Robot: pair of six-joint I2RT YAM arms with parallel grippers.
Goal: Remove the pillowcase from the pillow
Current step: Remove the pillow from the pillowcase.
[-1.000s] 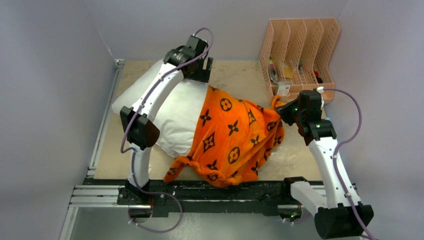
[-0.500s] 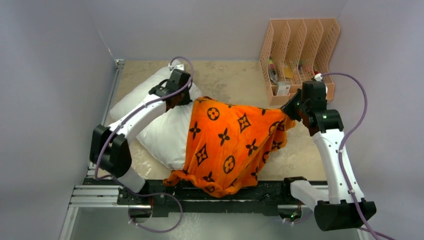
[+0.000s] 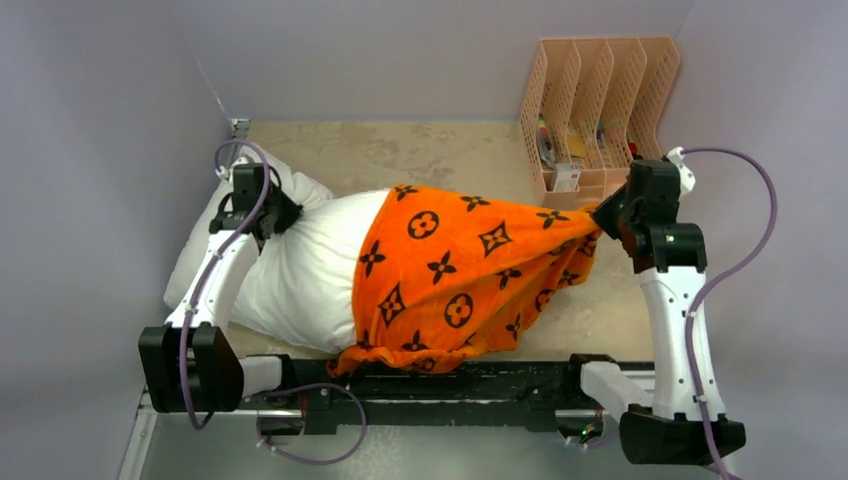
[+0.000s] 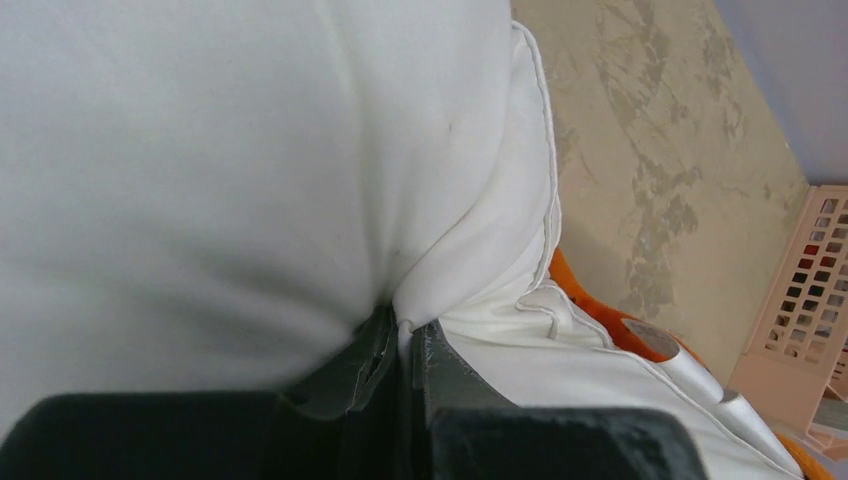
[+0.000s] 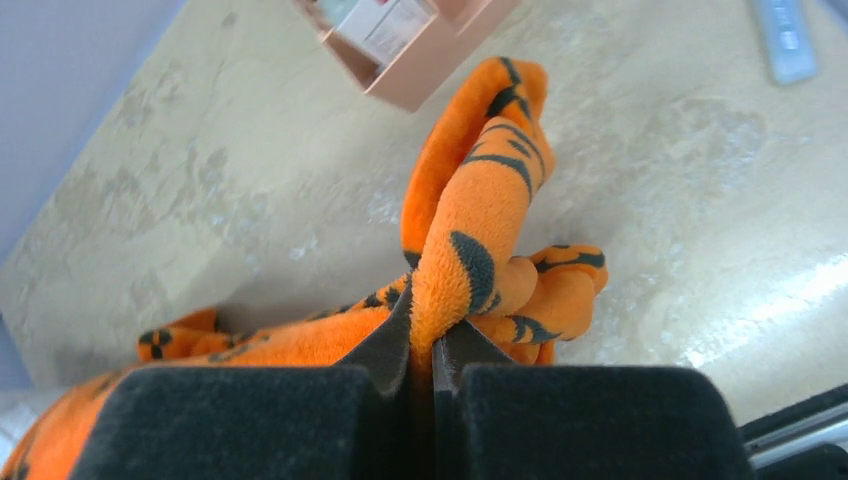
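2 arms work opposite ends of the bundle lying across the table [image 3: 470, 150]. In the top view the left gripper [image 3: 268, 218] sits at about 9 o'clock, its fingers pressed nearly together on a fold of the pillow [image 3: 300, 275]. The left wrist view shows white cloth bunched into a tight pleat between the 2 dark fingers. The right gripper [image 3: 603, 213] sits at about 3 o'clock, pinching a twisted corner of the pillowcase [image 3: 450, 270]. From the right wrist, the orange plush rises like a rope out of the closed jaws, with loose folds hanging above the tabletop behind it.

The pillowcase is drawn taut from that grip toward the centre and covers the right part of the pillow. Its open edge runs from about 12 to 6 o'clock across the middle, and its lower hem reaches the black rail [image 3: 520, 382] at 6 o'clock. The left part of the pillow is bare and white, stretching out toward 9 o'clock past the left gripper. A peach file rack [image 3: 600, 100] stands at about 1 o'clock, just beyond the right gripper.
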